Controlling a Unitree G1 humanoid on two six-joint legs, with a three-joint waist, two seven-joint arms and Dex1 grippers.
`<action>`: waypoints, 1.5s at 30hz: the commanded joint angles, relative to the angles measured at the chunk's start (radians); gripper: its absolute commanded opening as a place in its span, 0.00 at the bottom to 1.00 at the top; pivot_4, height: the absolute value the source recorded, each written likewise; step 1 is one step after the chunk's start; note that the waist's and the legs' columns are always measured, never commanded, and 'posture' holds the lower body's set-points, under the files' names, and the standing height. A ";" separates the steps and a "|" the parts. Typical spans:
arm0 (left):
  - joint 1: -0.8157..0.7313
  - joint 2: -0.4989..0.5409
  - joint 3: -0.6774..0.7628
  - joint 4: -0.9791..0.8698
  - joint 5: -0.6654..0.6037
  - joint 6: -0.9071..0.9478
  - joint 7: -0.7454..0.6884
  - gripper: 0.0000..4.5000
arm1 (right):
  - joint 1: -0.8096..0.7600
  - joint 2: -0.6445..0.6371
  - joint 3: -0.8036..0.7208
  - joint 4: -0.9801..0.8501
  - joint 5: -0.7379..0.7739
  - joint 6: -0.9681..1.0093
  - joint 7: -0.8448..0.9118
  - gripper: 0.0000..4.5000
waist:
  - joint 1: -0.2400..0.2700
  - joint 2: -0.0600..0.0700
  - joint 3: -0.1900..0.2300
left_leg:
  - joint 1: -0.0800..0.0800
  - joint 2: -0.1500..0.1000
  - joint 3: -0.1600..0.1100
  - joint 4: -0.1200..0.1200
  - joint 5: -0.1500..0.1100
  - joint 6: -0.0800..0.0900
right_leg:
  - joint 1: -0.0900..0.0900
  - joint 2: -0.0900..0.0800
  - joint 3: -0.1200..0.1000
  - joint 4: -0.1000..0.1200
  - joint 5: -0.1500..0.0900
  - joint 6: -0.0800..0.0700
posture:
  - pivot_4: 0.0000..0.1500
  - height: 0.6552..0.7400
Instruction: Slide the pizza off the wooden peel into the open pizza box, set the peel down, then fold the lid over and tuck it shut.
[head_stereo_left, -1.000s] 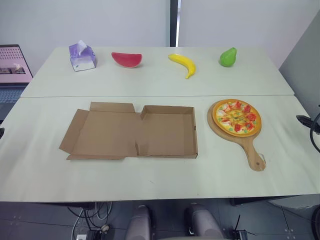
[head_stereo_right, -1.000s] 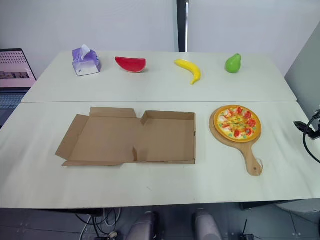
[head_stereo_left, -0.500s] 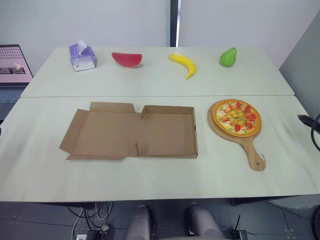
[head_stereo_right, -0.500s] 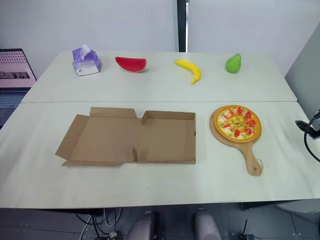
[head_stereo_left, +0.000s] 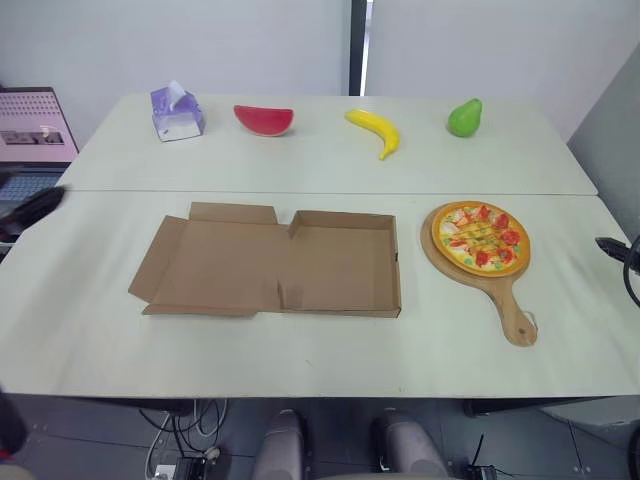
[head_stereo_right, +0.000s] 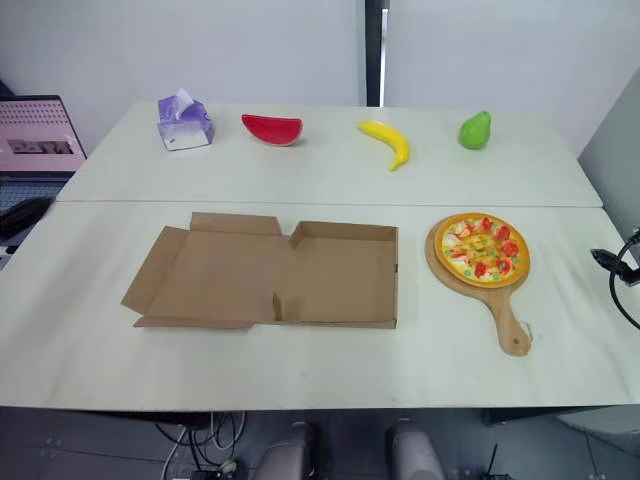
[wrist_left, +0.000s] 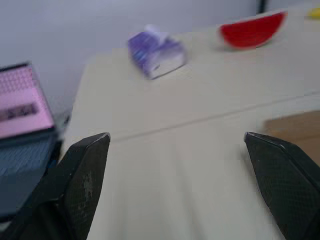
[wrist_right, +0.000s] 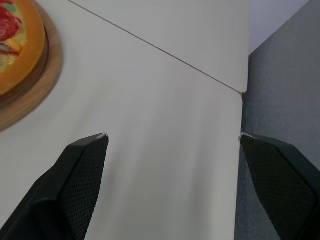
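The pizza (head_stereo_left: 480, 235) lies on the round wooden peel (head_stereo_left: 513, 312), whose handle points toward the table's front edge. Left of it the brown pizza box (head_stereo_left: 345, 262) lies open, its lid (head_stereo_left: 215, 255) flat to the left. My left gripper (wrist_left: 175, 137) hovers open over the table's left edge, far from the box. My right gripper (wrist_right: 173, 136) is open over the table's right edge, with the pizza (wrist_right: 12, 45) a short way to its left. Neither gripper holds anything.
Along the far table stand a purple tissue box (head_stereo_left: 176, 112), a watermelon slice (head_stereo_left: 264, 119), a banana (head_stereo_left: 374, 129) and a green pear (head_stereo_left: 464, 117). A laptop (head_stereo_right: 38, 150) sits off the left side. The table ends just right of my right gripper.
The camera has shifted a little. My left gripper has come in over the table's left edge. The right gripper, pizza, peel and box lie as before.
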 joint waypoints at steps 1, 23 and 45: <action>-0.035 -0.090 -0.115 -0.408 -0.129 0.214 -0.046 0.99 | 0.018 -0.016 -0.032 -0.075 0.031 0.028 0.010 1.00 | 0.002 0.000 0.000 | 0.002 0.000 0.000 0.000 0.000 0.000 | 0.003 0.000 0.000 -0.001 0.000 0.000 | 1.00 1.00; 0.054 -0.390 -0.459 -1.174 -0.272 0.428 -0.018 0.99 | 0.683 0.278 -0.216 -1.358 0.313 0.811 -0.266 1.00 | 0.005 0.003 -0.002 | 0.011 -0.001 -0.007 0.000 0.000 0.000 | 0.017 0.002 0.000 -0.007 -0.001 0.002 | 1.00 1.00; 0.120 -0.361 -0.409 -1.271 -0.298 0.474 0.088 1.00 | 0.667 0.484 -0.047 -1.276 0.215 0.771 -0.468 0.72 | 0.004 0.001 -0.003 | 0.012 0.000 -0.009 -0.001 0.000 0.000 | 0.019 0.003 -0.002 -0.011 -0.001 0.002 | 1.00 1.00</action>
